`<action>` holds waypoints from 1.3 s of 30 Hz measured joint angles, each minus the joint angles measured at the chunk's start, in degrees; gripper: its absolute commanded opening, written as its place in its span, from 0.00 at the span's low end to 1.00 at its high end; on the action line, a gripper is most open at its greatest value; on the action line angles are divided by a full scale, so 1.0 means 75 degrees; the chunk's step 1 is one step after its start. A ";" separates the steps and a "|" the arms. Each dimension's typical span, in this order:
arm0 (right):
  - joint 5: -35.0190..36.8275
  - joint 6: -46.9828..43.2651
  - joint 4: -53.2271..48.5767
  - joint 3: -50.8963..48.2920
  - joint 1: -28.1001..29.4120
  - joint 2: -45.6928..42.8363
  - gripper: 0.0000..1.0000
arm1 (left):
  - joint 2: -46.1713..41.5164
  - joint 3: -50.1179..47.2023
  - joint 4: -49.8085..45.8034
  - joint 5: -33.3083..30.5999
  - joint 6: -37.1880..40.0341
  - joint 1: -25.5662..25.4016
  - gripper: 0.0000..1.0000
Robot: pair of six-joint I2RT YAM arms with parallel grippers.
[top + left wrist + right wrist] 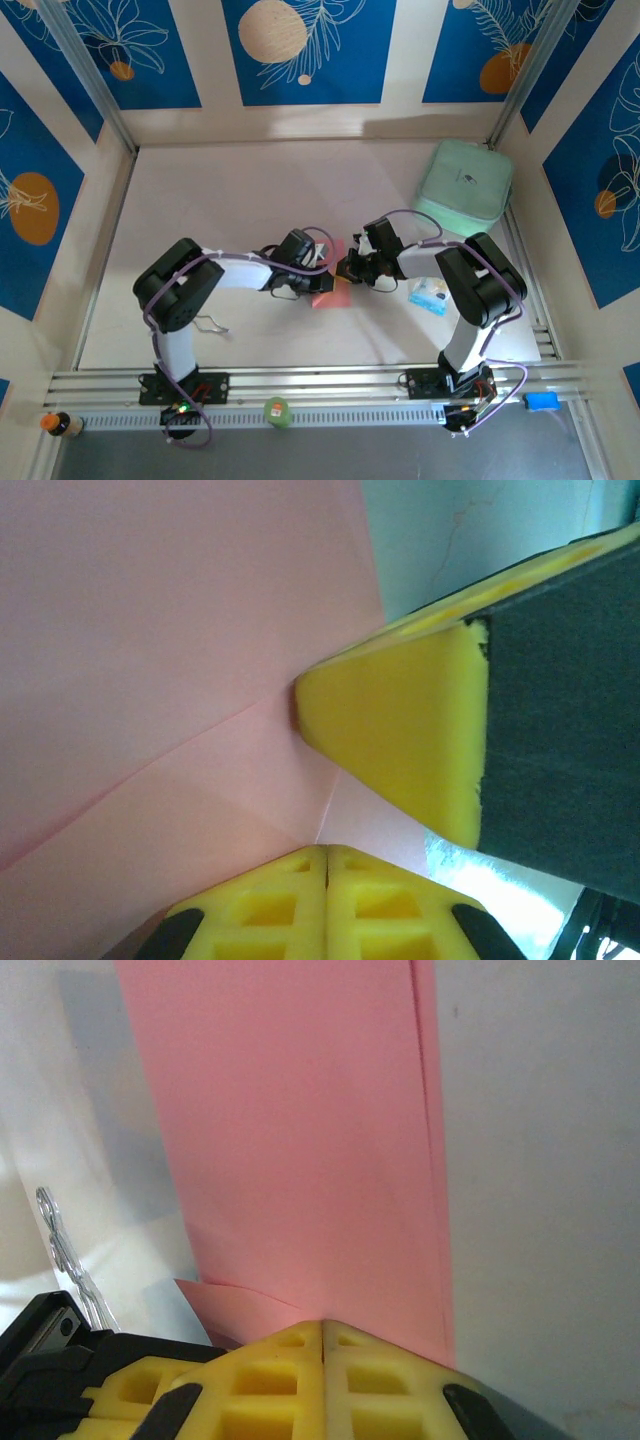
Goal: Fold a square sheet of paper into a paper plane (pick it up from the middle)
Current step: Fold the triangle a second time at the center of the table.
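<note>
**Left wrist view.** Yellow ribbed fingers of the left end effector (326, 858) sit lowest in view, pressed together with no gap at the seam. Their tips meet the thin pink-red paper sheet (150, 630); whether a layer is pinched between them cannot be told. Two creases cross the sheet and converge near those tips. At right, a yellow finger (400, 730) of the right end effector (349, 268) touches the sheet with its point at one crease.

**Top view, left to right.**
- A small orange-capped bottle (55, 423) stands on the near ledge, off the white counter (220, 190).
- A bent wire clip (210, 323) lies beside the left arm.
- The two end effectors meet tip to tip at mid-counter, with the sheet (325, 296) lying flat beneath and reaching both farther and nearer than them.
- A small blue-and-white packet (430, 293) lies near the right arm, apart from the sheet.
- A mint-green rounded case (465, 183) fills the far right corner.
- Bare counter stretches from the sheet to the far wall and to the left wall. Room on the right is tighter, bounded by packet and case.

**Right wrist view.**
- The right end effector's fingers are likewise closed flush and rest against the sheet about midway along its length.
- Both long edges of the sheet run straight away from the fingers.
- The right edge shows a second layer just inside it.
- A small flap (235, 1298) curls up at the left edge by the fingers.
- The wire clip lies on the counter further left.
</note>
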 measured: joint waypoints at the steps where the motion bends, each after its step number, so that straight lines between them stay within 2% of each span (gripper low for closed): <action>1: 0.0000 0.0000 0.0003 -0.0015 0.0000 -0.0006 0.00 | -0.0020 -0.0035 0.0026 0.0000 -0.0012 0.0000 0.10; 18: -0.0029 0.0000 -0.0009 -0.0079 -0.0041 -0.0061 0.00 | -0.0632 -0.0495 -0.0708 -0.0038 0.0425 0.0012 0.11; 39: -0.0055 -0.0020 -0.0090 -0.0111 -0.0035 -0.0114 0.00 | -0.1495 -0.1553 -0.0431 -0.0213 0.0560 0.0026 0.09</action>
